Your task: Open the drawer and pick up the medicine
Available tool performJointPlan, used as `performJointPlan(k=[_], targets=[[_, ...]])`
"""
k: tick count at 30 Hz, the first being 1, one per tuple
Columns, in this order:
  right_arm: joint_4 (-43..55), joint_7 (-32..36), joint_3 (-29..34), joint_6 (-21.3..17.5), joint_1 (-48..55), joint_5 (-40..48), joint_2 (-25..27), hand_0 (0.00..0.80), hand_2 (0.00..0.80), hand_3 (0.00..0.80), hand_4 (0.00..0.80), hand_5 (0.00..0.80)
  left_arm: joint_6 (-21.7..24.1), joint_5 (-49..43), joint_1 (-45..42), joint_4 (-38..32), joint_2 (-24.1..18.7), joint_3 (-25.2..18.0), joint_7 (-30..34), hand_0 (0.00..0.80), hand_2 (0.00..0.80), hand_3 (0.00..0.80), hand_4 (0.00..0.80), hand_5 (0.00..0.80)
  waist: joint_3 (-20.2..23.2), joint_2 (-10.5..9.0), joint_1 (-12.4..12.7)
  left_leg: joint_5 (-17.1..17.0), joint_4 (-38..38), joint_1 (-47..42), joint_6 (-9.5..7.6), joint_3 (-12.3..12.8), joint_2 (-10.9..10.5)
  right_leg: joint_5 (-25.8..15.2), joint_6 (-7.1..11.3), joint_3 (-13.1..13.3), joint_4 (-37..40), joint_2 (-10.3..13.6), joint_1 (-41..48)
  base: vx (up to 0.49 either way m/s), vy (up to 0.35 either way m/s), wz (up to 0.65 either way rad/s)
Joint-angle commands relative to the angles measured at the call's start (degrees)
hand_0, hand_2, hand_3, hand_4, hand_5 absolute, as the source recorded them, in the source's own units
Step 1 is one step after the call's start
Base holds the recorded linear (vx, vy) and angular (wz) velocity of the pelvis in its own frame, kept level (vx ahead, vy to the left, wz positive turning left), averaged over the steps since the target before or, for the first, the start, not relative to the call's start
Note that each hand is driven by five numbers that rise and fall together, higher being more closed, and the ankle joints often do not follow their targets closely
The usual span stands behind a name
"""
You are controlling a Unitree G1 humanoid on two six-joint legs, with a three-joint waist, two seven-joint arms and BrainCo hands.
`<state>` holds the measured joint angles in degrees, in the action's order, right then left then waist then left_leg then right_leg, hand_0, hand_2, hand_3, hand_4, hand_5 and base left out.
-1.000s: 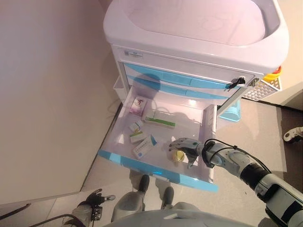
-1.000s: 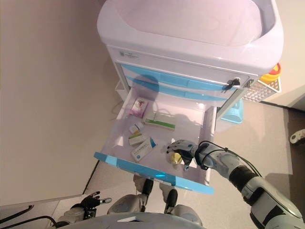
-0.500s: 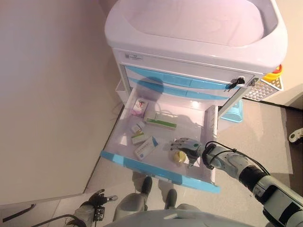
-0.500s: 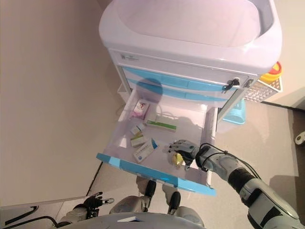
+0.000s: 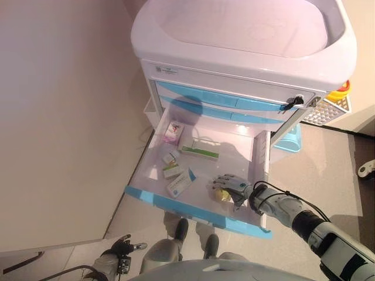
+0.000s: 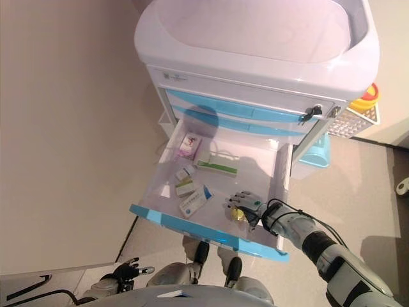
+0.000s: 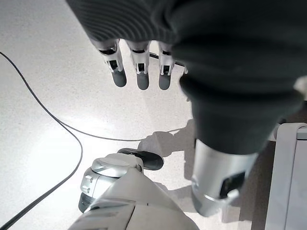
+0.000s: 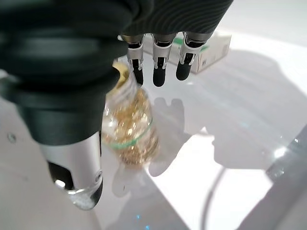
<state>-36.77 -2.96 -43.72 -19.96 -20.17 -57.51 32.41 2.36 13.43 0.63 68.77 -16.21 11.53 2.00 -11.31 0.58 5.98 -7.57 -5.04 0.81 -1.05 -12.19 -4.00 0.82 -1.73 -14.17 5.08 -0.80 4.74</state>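
The cart's lowest drawer (image 5: 176, 204) stands pulled out, white inside with a blue front. A small clear bottle of yellow capsules (image 5: 221, 195) stands upright near the drawer's front right corner. My right hand (image 5: 232, 185) hovers right over it, open, fingers (image 8: 158, 67) straight and thumb (image 8: 76, 177) stretched out; the bottle (image 8: 132, 129) stands under the palm between them. My left hand (image 5: 120, 253) hangs low by the floor, open and holding nothing (image 7: 139, 67).
Other medicines in the drawer: a pink box (image 5: 173, 132), a long green-and-white box (image 5: 199, 153), two small boxes (image 5: 171, 165) and a blue-and-white box (image 5: 181, 184). Above are shut blue drawers and the white cart top (image 5: 234, 35). A white side basket (image 5: 328, 111) hangs at right.
My right hand has sunk slightly toward the drawer's front over the bottle, and its forearm has dropped lower. The left hand has stayed put.
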Motion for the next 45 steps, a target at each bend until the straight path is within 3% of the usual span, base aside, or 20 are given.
performJointPlan(k=[1,11,21,45], targets=[[2.5,-2.1,-2.3,0.2,-0.3,0.2,-1.3,0.0,0.0,0.0,0.0,0.0,-0.2,-1.2,2.0,2.5,-0.1,1.6,-0.5,0.0,0.0,0.0,0.0,0.0,0.8,-2.1,0.6,6.2,0.9,0.5,-0.73,2.5,-2.8,-1.6,3.96,4.1,-3.6,2.8,-4.8,0.002,-0.003,0.04],[1.5,-4.1,-2.5,0.5,0.1,-0.5,-1.9,0.0,0.0,0.0,0.0,0.0,-0.1,-1.2,2.4,2.7,0.2,1.7,-0.7,0.0,0.0,0.0,0.0,0.0,0.8,-2.08,0.6,6.2,0.9,0.9,-0.75,2.5,-2.8,-1.6,3.93,4.1,-3.5,2.8,-5.1,0.0,-0.001,0.02],[1.0,-8.9,-0.8,3.7,1.2,-1.8,-2.6,0.0,0.0,0.0,0.0,0.0,0.3,-1.0,1.7,2.9,0.7,1.7,-0.8,0.0,0.0,0.0,0.0,0.0,0.9,-1.86,0.3,6.2,1.0,0.7,-0.86,2.6,-2.8,-1.6,3.91,4.2,-3.5,2.8,-5.0,0.0,0.0,0.0],[-1.8,-11.2,-0.1,7.2,1.5,-4.1,-4.0,0.0,0.0,0.0,0.0,0.0,0.5,-0.5,2.0,2.7,1.2,2.4,-1.1,0.0,0.0,0.0,0.0,0.0,0.5,-1.68,0.2,6.1,0.9,0.8,-0.99,2.6,-2.7,-1.7,3.84,4.3,-3.6,2.7,-5.2,0.0,0.0,0.0]])
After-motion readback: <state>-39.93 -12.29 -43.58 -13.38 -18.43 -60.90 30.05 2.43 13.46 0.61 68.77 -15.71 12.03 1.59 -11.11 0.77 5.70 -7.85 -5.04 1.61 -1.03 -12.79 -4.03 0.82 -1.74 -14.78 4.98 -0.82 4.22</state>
